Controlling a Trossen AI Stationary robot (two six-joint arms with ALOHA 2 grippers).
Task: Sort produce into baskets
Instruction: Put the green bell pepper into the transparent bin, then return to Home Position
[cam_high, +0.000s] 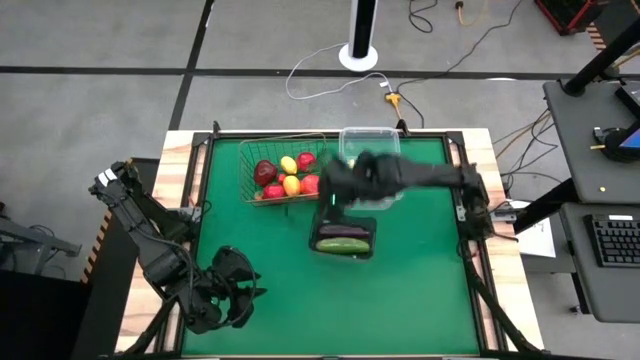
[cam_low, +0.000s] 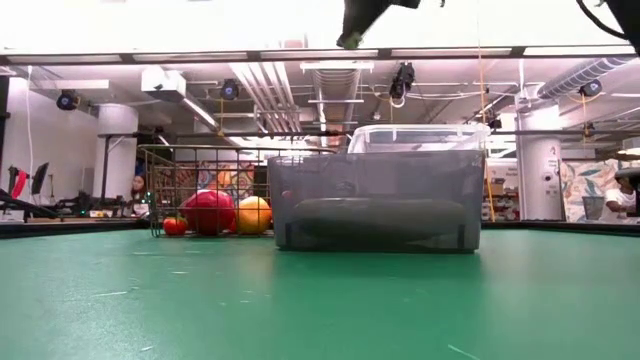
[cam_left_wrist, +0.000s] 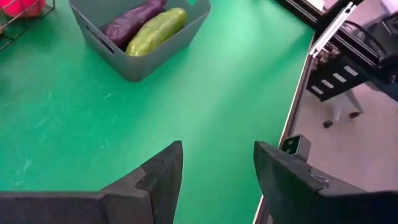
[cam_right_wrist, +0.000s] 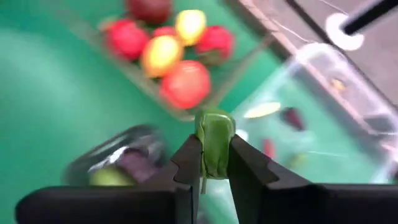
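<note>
My right gripper (cam_right_wrist: 214, 163) hangs high over the middle of the table (cam_high: 335, 182), shut on a small green vegetable (cam_right_wrist: 214, 143), which also shows at the top of the low view (cam_low: 350, 40). Below it lie the wire basket (cam_high: 246, 168) with red and yellow round fruits (cam_high: 290, 184), the clear tub (cam_high: 372, 138) with a few small pieces on its floor, and the dark tray (cam_high: 318, 232) holding an eggplant (cam_left_wrist: 130, 22) and a cucumber (cam_left_wrist: 155, 31). My left gripper (cam_left_wrist: 217, 168) waits open at the table's near left (cam_high: 245, 290). My right gripper pinches the small green vegetable by its two sides (cam_right_wrist: 214, 163) between its two fingers. The vegetable's rounded end (cam_right_wrist: 215, 121) sticks out past the fingertips. The fingers slant downward from above. The vegetable is lifted well clear of the table and of all three containers.
Bare green table (cam_high: 400, 290) stretches across the near half and the right side. The table's raised rim and frame (cam_left_wrist: 298, 124) run close to my left gripper. Cables and a stand lie on the floor beyond the far edge.
</note>
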